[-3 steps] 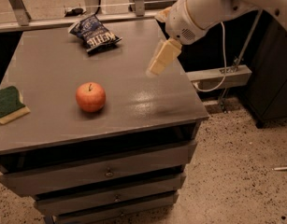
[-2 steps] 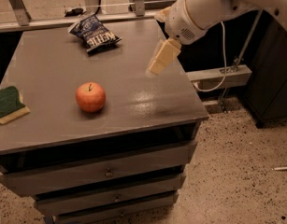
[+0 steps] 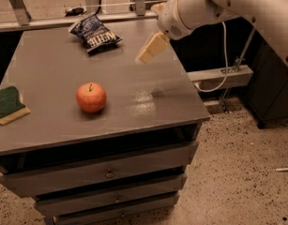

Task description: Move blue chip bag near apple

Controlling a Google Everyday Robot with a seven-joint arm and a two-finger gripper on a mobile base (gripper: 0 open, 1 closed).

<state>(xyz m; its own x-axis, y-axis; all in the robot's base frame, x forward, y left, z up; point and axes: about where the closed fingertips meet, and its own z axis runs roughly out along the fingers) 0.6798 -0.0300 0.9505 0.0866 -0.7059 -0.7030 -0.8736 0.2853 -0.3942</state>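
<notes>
Down at the near side, three grey metal-handled drawers stack under the top of the flat grey table. On the top, hard against the left edge and toward the near left corner, lies the green-and-yellow rectangular sponge, green face up. A little farther in, left of centre and nearer the front edge than the back, sits the round red-orange apple, its short dark stem pointing up. And there's the cream-coloured end effector, hanging in the air over the far right part of the table, tilted down and to the left, on the end of the thick white robot arm that reaches in from the upper right. It is spread wide. Farthest back, the crinkled dark-blue foil chip bag with white lettering lies flat by the far edge, just left of the end effector and well apart from the apple.
</notes>
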